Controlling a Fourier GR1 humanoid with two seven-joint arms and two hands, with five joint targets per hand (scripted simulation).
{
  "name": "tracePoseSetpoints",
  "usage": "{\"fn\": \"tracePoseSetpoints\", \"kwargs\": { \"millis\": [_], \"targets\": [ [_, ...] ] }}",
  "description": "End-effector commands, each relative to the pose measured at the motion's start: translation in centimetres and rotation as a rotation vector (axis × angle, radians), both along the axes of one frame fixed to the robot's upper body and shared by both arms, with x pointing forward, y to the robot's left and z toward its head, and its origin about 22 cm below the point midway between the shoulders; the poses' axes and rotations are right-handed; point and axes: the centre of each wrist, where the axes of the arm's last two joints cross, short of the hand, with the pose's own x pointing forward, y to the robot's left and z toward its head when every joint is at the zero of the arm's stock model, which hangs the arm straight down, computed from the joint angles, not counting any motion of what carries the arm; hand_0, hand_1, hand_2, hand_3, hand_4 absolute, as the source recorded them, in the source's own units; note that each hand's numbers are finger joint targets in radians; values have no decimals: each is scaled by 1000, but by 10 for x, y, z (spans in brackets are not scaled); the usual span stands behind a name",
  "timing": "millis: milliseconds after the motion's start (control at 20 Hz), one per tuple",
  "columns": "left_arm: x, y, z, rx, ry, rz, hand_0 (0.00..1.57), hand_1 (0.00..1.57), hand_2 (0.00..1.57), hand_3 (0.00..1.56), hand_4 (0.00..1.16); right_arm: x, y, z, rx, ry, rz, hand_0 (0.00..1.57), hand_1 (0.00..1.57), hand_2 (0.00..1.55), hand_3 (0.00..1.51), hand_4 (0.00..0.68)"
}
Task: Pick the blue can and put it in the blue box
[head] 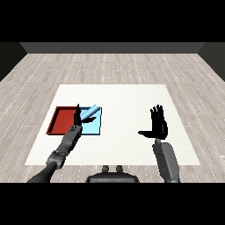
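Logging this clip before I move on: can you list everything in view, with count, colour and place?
table: one, white, centre of the view, on a grey wood-plank floor.
red tray: one, red, left part of the table, side by side with the blue tray.
blue tray: one, light blue, directly right of the red tray.
blue can: one, light blue, tilted, over the blue tray, held in the left hand.
left hand: one, black on a grey forearm, at the seam between the two trays, fingers curled round the can.
right hand: one, black on a grey forearm, raised over the right part of the table, fingers straight and spread, holding nothing.
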Motion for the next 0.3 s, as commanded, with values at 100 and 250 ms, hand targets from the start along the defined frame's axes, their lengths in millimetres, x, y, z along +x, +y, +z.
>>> {"fn": "tracePoseSetpoints", "kwargs": {
  "millis": [100,250],
  "targets": [
    [-13,-3,9,-104,-364,-221,0,0,0,0,0,-8,-6,-9,-55,22,-1,0,0,0,0,0],
    [-37,-18,0,-186,-428,-301,0,0,0,0,0,-10,-3,-5,-59,22,1,0,0,0,0,0]
  ]
}}
